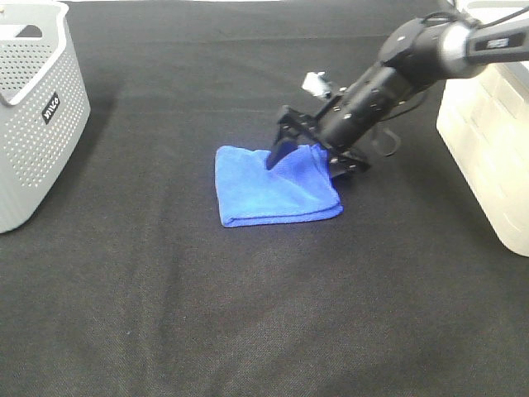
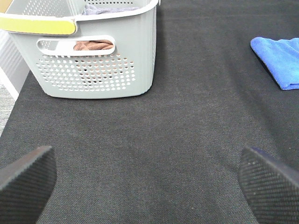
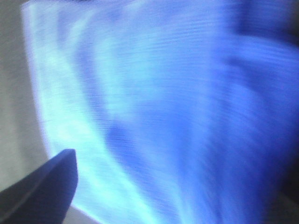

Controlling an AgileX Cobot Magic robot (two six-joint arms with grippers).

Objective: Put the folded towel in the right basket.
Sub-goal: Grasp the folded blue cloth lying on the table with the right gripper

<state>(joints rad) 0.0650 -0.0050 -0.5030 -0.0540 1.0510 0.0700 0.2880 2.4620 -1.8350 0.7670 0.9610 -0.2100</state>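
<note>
The folded blue towel (image 1: 273, 186) lies flat on the black table, near the middle. My right gripper (image 1: 314, 160) is down at the towel's far right corner, jaws spread wide, one finger (image 1: 278, 151) over the cloth and the other off its right edge. The right wrist view is filled with blurred blue towel (image 3: 168, 102), with one dark fingertip (image 3: 42, 191) showing. The right basket (image 1: 488, 157) is white and stands at the table's right edge. My left gripper (image 2: 149, 186) is open and empty, high over bare table, and the towel (image 2: 280, 60) lies well away from it.
A grey perforated basket (image 1: 33, 124) stands at the left edge; the left wrist view (image 2: 93, 60) shows cloth inside it. The black cloth-covered table (image 1: 264, 314) stretches between the baskets.
</note>
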